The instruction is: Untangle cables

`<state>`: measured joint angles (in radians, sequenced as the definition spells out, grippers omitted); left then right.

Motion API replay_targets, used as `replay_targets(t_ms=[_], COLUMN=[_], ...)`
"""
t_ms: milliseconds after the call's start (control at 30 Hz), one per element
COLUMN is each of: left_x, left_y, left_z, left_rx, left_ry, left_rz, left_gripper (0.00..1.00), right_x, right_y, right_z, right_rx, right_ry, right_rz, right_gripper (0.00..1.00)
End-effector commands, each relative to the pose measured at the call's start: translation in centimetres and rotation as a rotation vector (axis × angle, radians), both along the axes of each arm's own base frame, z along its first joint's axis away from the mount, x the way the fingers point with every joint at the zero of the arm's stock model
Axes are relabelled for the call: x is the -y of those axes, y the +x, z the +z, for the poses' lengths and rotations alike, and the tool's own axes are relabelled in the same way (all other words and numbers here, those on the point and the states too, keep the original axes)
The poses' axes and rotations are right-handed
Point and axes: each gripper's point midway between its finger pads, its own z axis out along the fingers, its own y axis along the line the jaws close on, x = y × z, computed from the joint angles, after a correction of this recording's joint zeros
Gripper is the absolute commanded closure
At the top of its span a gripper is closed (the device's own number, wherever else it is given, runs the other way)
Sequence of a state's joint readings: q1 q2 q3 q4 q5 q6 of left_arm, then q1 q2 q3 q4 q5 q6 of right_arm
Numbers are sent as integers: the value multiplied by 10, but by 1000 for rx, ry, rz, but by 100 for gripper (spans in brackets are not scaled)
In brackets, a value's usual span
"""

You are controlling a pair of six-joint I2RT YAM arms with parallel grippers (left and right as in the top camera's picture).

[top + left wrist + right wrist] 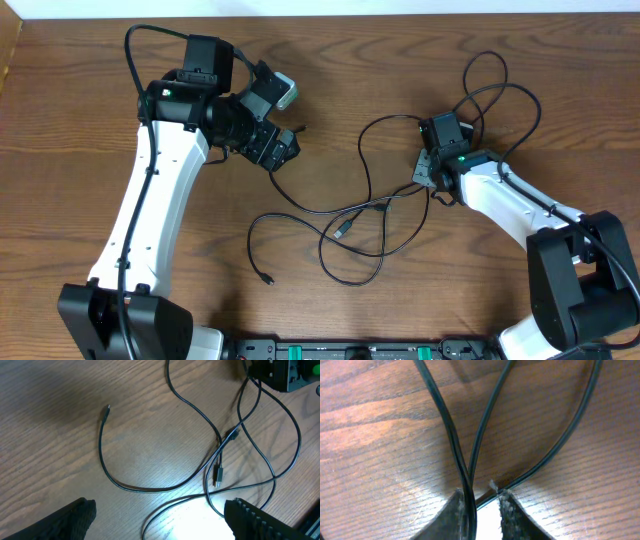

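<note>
Little looks sorted yet: the black cables (220, 446) lie crossed and looped over one another across the middle and right of the surface (80, 120), so nearly all the separating is left. At the tangle's right end, the right hand (481, 496) is narrow, closing on a black strand between its jaws. The left hand (161, 507) hovers wide open, holding nothing.

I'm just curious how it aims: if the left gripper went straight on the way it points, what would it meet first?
Probably the black cable looped on the table just ahead of the open left gripper, though depth is hard to judge.
</note>
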<state>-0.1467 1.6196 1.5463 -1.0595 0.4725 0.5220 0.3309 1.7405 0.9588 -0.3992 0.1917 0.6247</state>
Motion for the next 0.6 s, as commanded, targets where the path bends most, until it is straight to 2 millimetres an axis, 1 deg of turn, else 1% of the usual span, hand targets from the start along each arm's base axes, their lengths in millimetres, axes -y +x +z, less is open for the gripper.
replay_targets(t_ms=[0,133,200,233,467,567], left_x=[1,1,1,1,0,0], left_y=[-3,-3,-3,-3,-3,-3], left_z=[1,1,1,1,1,1], left_rx=[-3,-3,-3,-3,-3,-3], left_ry=[-10,-10,-10,-10,-10,-10], left_rz=[-8,-8,-8,-8,-8,-8], left_gripper=[13,13,13,13,13,13], right_x=[5,5,5,5,5,3], right_y=[-1,-1,-1,-1,-1,3], right_z=[-3,-3,-3,-3,-3,3], right_rx=[-7,-7,-7,-7,-5,5], right_ry=[-19,-20,-19,-19,-18,-21], right_rz=[-5,-5,-5,-5,-5,10], right_gripper=[90,91,98,99,99,99])
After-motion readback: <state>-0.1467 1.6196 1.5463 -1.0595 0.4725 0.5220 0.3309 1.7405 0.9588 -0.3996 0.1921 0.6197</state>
